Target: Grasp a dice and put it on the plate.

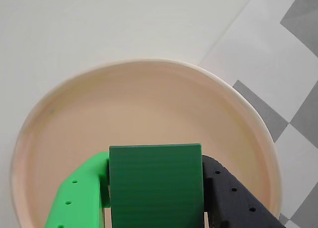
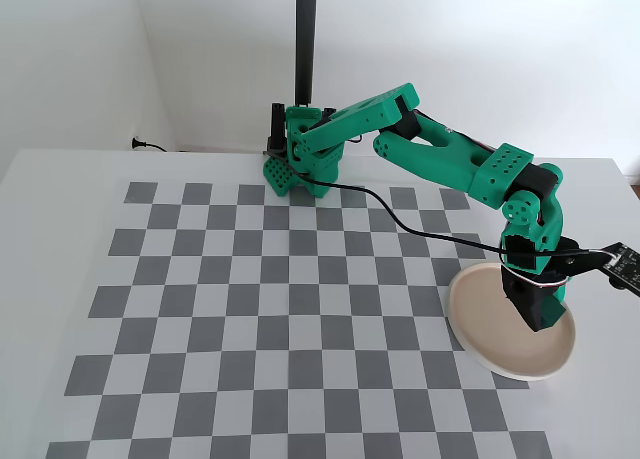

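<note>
Dark green dice (image 1: pixel 155 186) clamped between green and black fingers (image 1: pixel 79 195), held over the pinkish plate (image 1: pixel 149 109) at the checkered tabletop (image 2: pixel 250 309) edge; likely to bounce or roll off the shallow rim if released too high.

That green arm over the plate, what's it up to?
A green robot arm is reaching across a checkered mat to a round pinkish plate at the mat's edge. Its hand is shut on a small dark green dice, gripped between one green and one black finger. The wrist view shows the dice held right over the plate's face. It looks like the dice is about to be set down there, though whether it already touches the plate is hard to tell.
</note>
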`<state>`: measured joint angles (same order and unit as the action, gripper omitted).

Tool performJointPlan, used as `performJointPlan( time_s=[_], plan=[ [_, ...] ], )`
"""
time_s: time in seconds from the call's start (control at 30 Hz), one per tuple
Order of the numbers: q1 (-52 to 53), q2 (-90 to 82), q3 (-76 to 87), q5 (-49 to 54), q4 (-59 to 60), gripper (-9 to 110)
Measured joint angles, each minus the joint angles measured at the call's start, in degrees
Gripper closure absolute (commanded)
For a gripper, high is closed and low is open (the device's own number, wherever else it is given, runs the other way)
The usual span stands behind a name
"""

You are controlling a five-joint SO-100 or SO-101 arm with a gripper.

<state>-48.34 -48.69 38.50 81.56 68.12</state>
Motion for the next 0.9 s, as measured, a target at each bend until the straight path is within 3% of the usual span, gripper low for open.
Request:
performJointPlan(
  time_s=[0.43, 0.9],
  plan=[
    [1.8, 0.0, 0.0, 0.0, 0.7, 87],
    [2.2, -4.1, 0.0, 0.1, 7.7, 91]
  ],
)
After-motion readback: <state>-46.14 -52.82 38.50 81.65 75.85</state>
